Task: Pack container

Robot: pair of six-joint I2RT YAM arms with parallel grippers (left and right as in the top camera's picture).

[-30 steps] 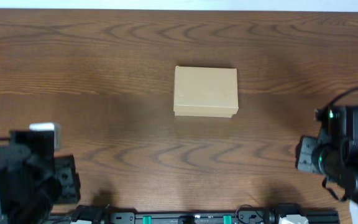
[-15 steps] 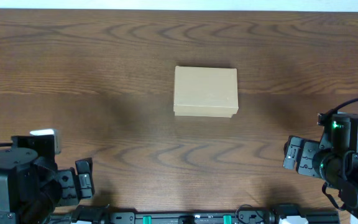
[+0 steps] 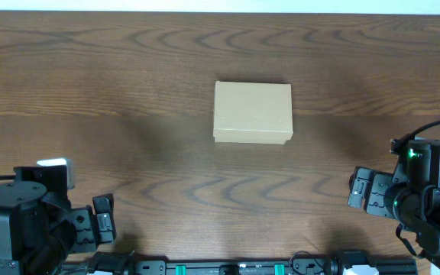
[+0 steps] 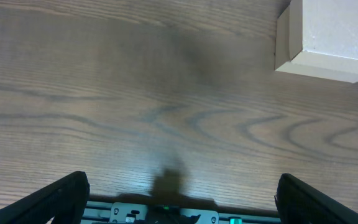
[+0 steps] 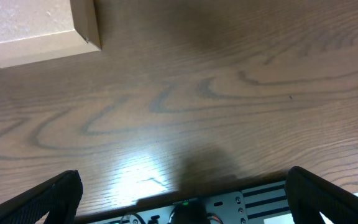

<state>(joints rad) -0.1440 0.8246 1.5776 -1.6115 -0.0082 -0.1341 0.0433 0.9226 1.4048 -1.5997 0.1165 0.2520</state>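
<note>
The container (image 3: 252, 113), a plain tan cardboard box with its lid down, sits at the middle of the wooden table (image 3: 128, 92). My left gripper (image 3: 105, 218) is at the near left, open and holding nothing, well short of the box. My right gripper (image 3: 355, 189) is at the near right, also open and holding nothing. The left wrist view has the container (image 4: 331, 37) at the top right, far beyond the left gripper (image 4: 182, 205). In the right wrist view the container (image 5: 30, 25) is at the top left, with the right gripper (image 5: 185, 199) spread wide over bare wood.
A metal rail with green lights (image 3: 228, 268) runs along the table's near edge, between the two arm bases. It shows under both grippers in the wrist views, as the rail (image 4: 166, 214) and the rail (image 5: 229, 208). A cable (image 3: 426, 126) loops over the right arm.
Both grippers have opened wide since a second ago. Both arms stayed almost still. The container has not moved.
</note>
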